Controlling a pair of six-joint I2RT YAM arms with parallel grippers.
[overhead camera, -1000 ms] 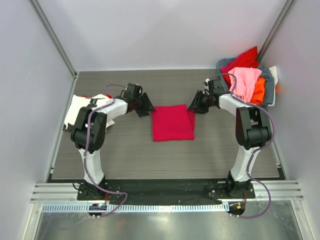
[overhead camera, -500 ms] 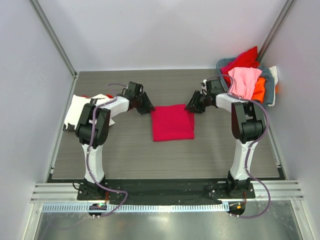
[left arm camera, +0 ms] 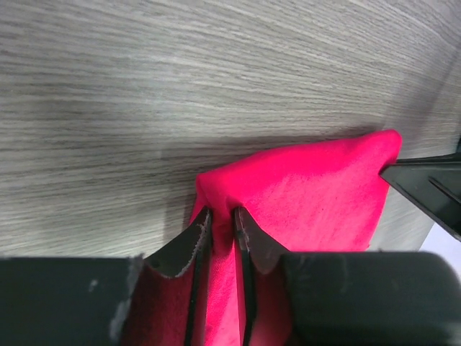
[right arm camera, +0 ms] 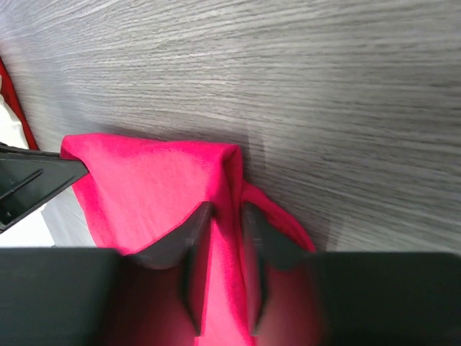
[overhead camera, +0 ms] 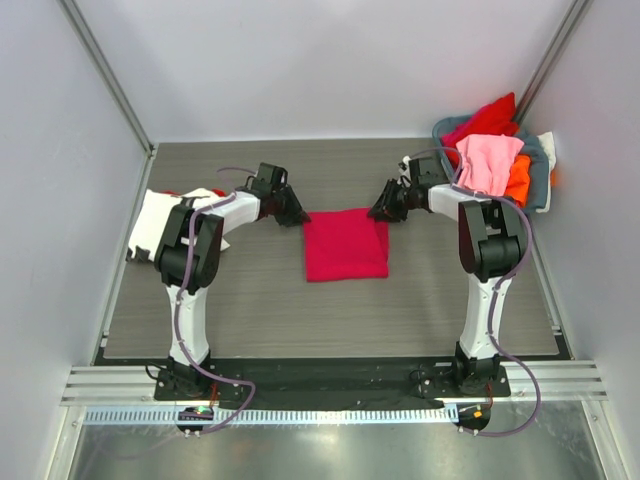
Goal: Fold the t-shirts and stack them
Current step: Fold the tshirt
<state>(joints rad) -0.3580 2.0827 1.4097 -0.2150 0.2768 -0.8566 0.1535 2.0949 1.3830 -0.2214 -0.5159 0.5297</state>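
A crimson-magenta t-shirt (overhead camera: 345, 245), folded into a rectangle, lies in the middle of the table. My left gripper (overhead camera: 296, 215) is shut on its far left corner; in the left wrist view (left arm camera: 222, 216) the cloth (left arm camera: 302, 194) is pinched between the fingers. My right gripper (overhead camera: 381, 211) is shut on its far right corner, with the cloth (right arm camera: 151, 180) between the fingers in the right wrist view (right arm camera: 226, 210). A white t-shirt with black and red markings (overhead camera: 160, 220) lies at the left edge. Red, pink and orange t-shirts (overhead camera: 490, 160) are piled in the basket.
The grey-blue basket (overhead camera: 538, 165) stands at the far right corner against the wall. Side walls and metal posts close in the table left and right. The arm bases sit on a rail at the near edge.
Both grippers have come down a little and closed on the shirt's far edge. The shirt's far corners are now in the grippers.
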